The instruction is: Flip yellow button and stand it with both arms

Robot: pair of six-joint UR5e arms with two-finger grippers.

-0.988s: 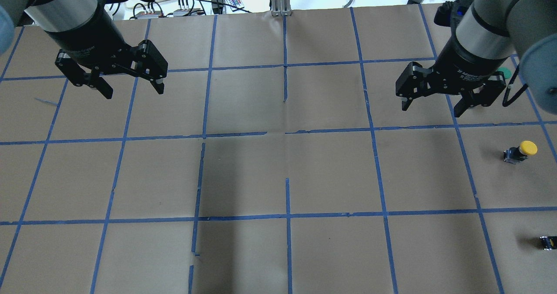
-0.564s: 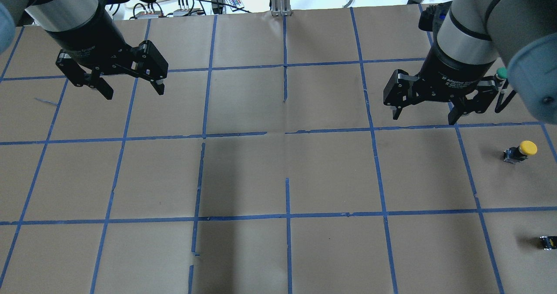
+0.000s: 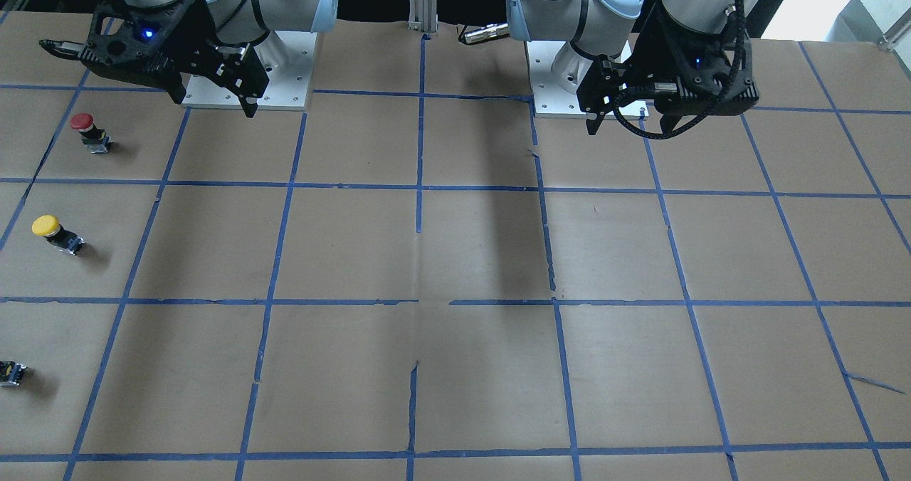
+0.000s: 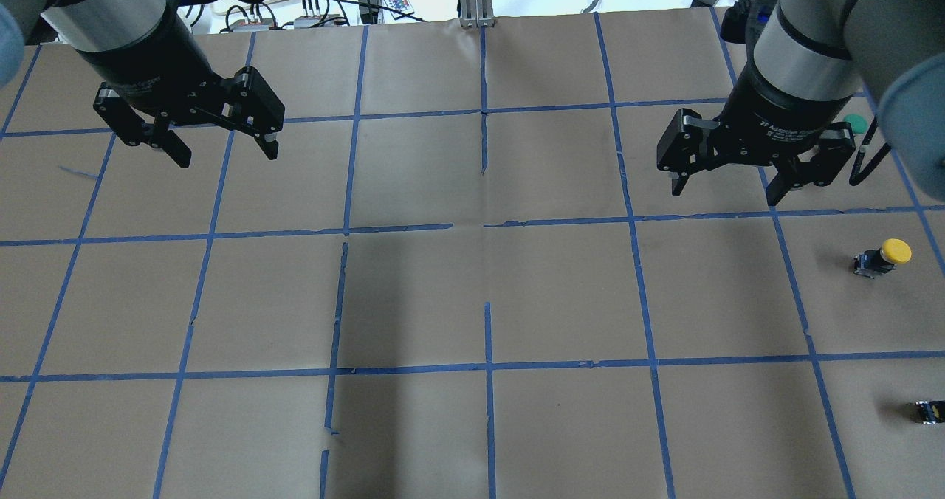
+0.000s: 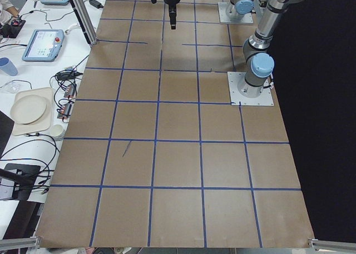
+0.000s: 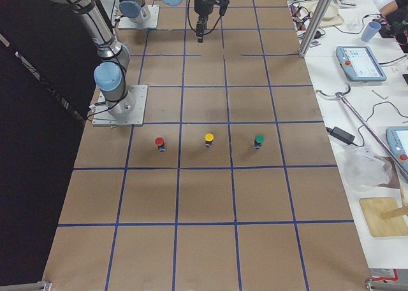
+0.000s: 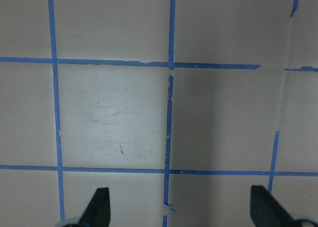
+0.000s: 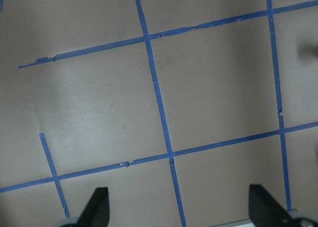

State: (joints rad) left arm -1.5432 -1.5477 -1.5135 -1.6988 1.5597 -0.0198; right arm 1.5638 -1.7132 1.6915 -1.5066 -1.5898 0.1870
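Brown paper gridded with blue tape covers the tabletop (image 4: 413, 292). The yellow button (image 4: 884, 256) sits on the robot's right side, inside one taped square. In the right-side view it is the middle of a row of three, with a red button (image 6: 159, 142) on one side and a green button (image 6: 259, 141) on the other, each well apart from it. From that view it looks upright with the cap on top, though the steep overhead angle makes this hard to confirm.

The right gripper (image 4: 725, 193) hovers above the tabletop, well apart from the yellow button, its fingers (image 4: 775, 193) spread wide and holding nothing. The left gripper (image 4: 226, 156) hangs over the far left squares, its fingers (image 4: 179, 158) also wide apart and empty. Both wrist views show only bare paper and tape between the fingertips.
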